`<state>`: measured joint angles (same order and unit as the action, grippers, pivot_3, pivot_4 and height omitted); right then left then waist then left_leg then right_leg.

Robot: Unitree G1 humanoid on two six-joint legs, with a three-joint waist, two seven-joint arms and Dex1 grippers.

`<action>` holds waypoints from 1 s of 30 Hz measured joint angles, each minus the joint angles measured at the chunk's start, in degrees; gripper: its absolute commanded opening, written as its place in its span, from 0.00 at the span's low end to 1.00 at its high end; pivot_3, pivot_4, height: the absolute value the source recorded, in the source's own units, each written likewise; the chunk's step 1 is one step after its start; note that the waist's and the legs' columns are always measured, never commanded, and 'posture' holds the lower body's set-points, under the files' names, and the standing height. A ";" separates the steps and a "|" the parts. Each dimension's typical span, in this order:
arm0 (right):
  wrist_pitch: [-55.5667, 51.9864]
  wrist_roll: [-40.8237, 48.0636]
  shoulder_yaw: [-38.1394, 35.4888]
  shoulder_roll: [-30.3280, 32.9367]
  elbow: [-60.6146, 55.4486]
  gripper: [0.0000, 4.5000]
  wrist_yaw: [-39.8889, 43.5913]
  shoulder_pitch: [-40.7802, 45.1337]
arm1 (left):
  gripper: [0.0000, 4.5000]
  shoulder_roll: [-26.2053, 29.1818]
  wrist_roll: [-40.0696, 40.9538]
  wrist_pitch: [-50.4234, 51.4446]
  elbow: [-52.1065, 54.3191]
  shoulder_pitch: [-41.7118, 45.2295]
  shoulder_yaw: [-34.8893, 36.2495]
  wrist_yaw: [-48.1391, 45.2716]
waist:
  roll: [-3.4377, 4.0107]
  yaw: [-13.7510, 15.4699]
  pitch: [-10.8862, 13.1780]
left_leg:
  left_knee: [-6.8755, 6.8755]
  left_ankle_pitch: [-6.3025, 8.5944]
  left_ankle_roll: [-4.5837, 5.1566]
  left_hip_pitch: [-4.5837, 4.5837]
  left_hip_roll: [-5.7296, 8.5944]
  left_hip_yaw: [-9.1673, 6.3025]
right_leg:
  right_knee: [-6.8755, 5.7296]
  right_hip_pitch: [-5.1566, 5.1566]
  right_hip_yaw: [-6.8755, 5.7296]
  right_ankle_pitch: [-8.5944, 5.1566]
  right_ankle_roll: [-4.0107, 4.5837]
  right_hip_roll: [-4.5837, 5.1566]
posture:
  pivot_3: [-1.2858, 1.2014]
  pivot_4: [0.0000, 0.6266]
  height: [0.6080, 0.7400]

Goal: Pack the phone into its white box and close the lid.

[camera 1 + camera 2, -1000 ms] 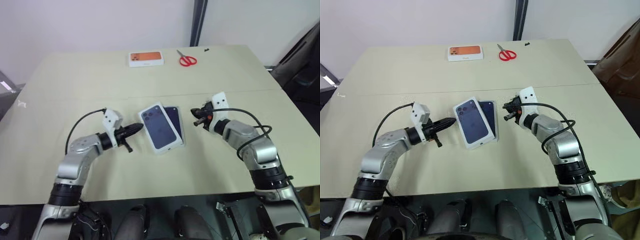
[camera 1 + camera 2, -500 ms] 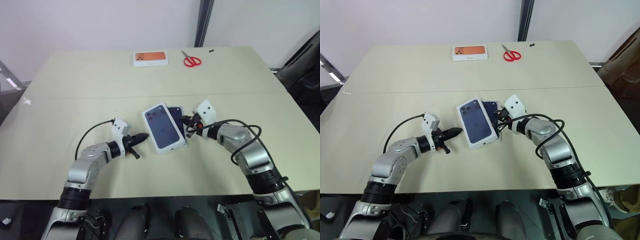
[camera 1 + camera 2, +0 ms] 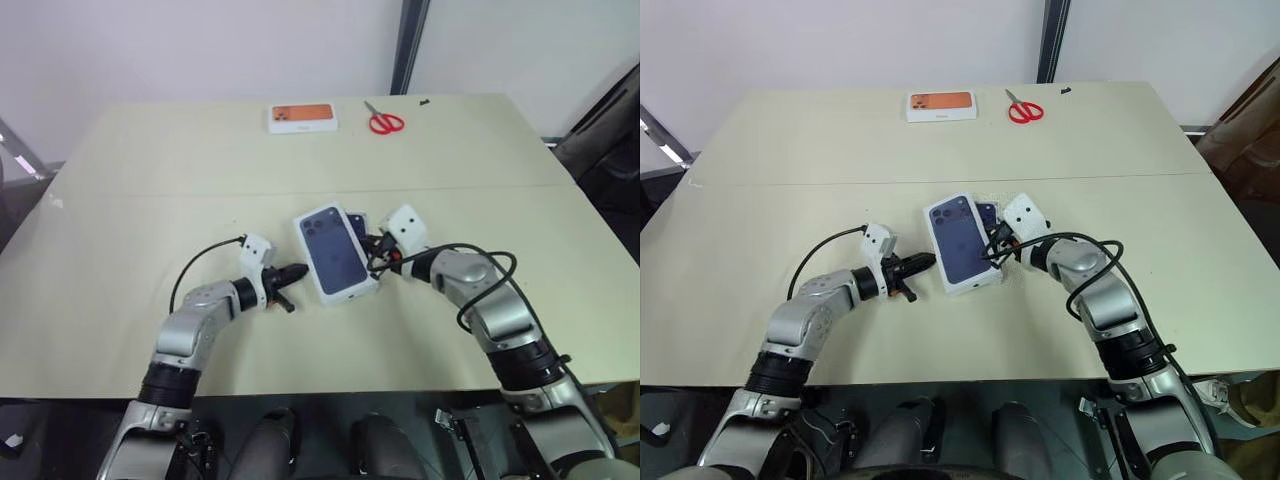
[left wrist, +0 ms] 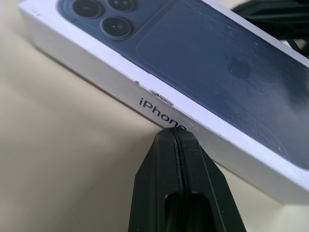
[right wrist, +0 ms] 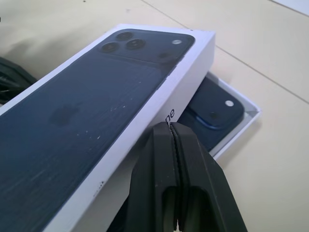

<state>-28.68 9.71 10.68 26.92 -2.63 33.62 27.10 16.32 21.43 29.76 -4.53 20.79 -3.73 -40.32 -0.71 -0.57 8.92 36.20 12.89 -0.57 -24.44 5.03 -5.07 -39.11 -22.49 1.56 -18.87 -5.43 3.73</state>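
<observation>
Your dark navy phone (image 5: 212, 116) lay in the shallow white cardboard box (image 5: 241, 126); blue-pictured white lid (image 3: 335, 250) sat askew, unseated. Left gripper (image 4: 177, 140) and right gripper (image 5: 173, 133), jaws clenched empty, flanked the lid mid-desk.

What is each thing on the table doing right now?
lid: askew on the white box, not shut
white box: partly uncovered
phone: lying inside the white box
left gripper: shut, at the lid's side
right gripper: shut, at the lid's other side
scissors: closed

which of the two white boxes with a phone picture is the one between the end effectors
The lid with the dark blue phone picture, at the table's middle, sitting askew over the white box. The orange-picture box lies at the far edge by the scissors.
</observation>
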 measured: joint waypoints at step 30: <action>-0.71 -3.87 -2.66 -0.36 -0.35 0.01 -2.37 -4.04 | 0.00 -4.58 -1.48 -0.49 -3.78 4.68 0.22 1.93 | 0.00 -0.04 0.00 | 0.02 -0.13 -0.21 0.00 0.00 -0.01 | -0.01 0.02 -0.01 0.00 0.00 -0.01 | 0.52 0.24 0.95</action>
<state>-29.39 5.85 8.03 26.56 -2.98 31.25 23.06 11.74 19.95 29.27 -8.31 25.47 -3.52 -38.39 -0.71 -0.61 8.92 36.22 12.76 -0.78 -24.44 5.03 -5.08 -39.12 -22.47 1.55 -18.87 -5.43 3.72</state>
